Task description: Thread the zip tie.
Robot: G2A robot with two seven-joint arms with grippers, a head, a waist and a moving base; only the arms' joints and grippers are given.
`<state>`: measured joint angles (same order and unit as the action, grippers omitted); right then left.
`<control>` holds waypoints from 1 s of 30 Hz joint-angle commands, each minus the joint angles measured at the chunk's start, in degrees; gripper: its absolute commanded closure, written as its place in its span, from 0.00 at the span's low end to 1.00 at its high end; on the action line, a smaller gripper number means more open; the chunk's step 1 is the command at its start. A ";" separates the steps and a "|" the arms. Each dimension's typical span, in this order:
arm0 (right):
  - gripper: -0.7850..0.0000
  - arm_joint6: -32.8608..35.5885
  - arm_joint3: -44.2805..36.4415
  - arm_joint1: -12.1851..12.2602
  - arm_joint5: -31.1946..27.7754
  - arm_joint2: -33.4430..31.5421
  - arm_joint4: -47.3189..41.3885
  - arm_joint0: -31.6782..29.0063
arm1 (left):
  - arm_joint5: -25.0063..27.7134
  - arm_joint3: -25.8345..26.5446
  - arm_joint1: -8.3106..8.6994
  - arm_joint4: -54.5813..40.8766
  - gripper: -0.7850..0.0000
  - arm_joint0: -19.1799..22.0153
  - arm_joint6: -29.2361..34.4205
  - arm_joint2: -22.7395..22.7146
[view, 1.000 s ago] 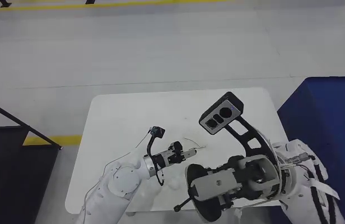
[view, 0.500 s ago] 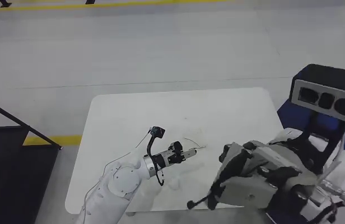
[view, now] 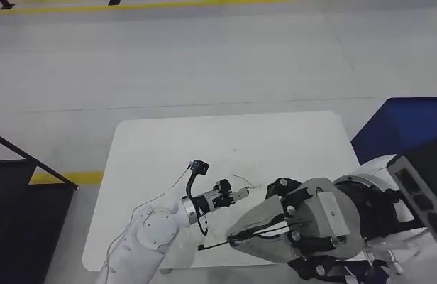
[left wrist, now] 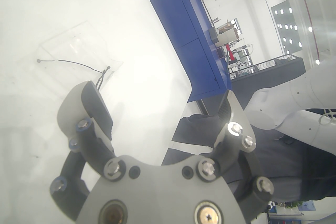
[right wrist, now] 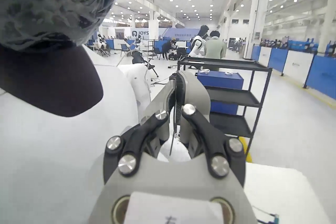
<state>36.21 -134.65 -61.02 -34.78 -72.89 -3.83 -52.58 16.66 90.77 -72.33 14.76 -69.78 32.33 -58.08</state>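
Zip tie (right wrist: pixel 172 139) is pinched in the right hand (right wrist: pixel 178 79). The two pads (right wrist: pixel 168 99) are squeezed together on the strap, and a loose bit dangles back toward the wrist. In the top view that hand sits up off the tabletop (view: pixel 204 142), close under the camera, and a length of strap pokes out past its tips toward the left arm. The head is the small black block on the end of the strap that pokes out.

The left hand (left wrist: pixel 164 107) is spread wide with nothing in it, well above the tabletop. Just past it there's a clear plastic sheet (left wrist: pixel 78 36) with a second thin black tie (left wrist: pixel 73 63) lying on it, a small knob at its far end.

My read is that this is the line-up stage and nothing is threaded yet. To do it well, I'd get the free hand onto the strap right by the head, so the slot is held steady and faces the incoming tip. The right hand should grip close to the tail end, since a long free length will just flop around. Bring both hands in close, then feed slowly and straight. The main thing to watch is the strap twisting in the pads, because then the tip meets the slot at an angle and skates off.
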 commanded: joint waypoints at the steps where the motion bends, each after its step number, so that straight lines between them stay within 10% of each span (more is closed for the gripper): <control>1: 1.00 -1.72 0.00 -0.16 -0.95 0.58 1.69 -0.36 | 0.00 0.00 0.00 0.00 0.00 0.00 0.00 0.00; 18: 1.00 4.98 0.00 -0.21 29.68 4.24 -44.68 -1.54 | 0.00 0.00 0.00 0.00 0.00 0.00 0.00 0.00; 30: 1.00 14.35 16.30 1.59 24.16 -9.35 -32.06 -12.16 | 0.00 0.00 0.00 0.00 0.00 0.00 0.00 0.00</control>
<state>49.34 -120.60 -59.59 -9.95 -80.20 -34.83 -63.64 16.66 90.77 -72.33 14.76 -69.78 32.33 -58.08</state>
